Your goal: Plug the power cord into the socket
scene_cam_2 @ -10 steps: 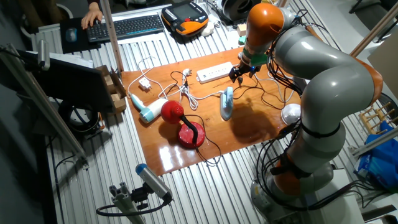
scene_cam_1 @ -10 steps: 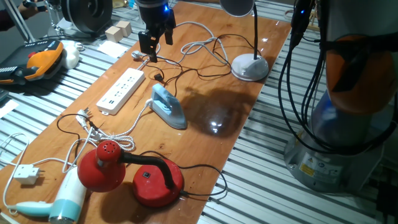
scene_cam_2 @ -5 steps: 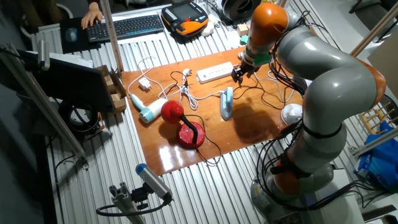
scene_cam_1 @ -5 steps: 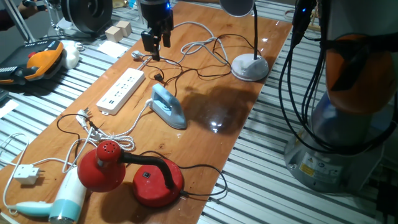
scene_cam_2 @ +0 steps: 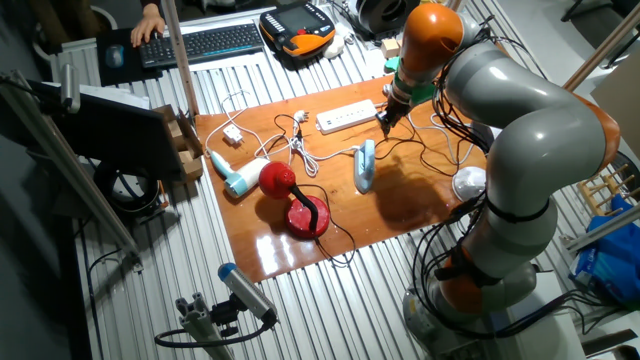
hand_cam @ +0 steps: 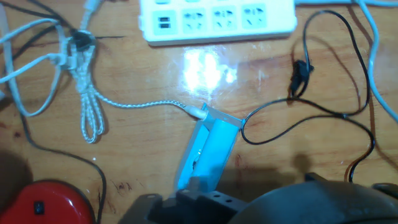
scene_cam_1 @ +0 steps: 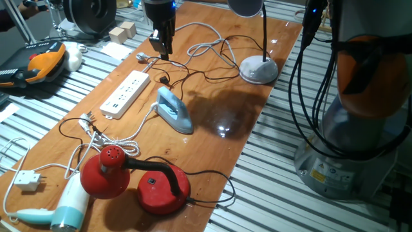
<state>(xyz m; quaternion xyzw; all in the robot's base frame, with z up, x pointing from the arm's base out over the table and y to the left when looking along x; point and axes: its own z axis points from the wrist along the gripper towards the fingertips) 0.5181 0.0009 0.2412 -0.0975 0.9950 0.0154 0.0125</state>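
Above the far end of the wooden tabletop, the end effector hangs with its fingers partly open and closing and nothing visibly between them; in the other fixed view it sits just past the end of the socket. The socket, a long white strip with a row of outlets, lies flat near the tabletop's long edge on the side of the orange pendant, and in the hand view it runs along the top. The power cord loops loosely over the wood between the socket and the grey lamp base; its small black plug lies on the bare wood just off the socket's end, apart from it. A blue iron rests beside the socket, its braided white-grey cord trailing toward a tangle. Near the opposite end stand a red lamp and a hair dryer.
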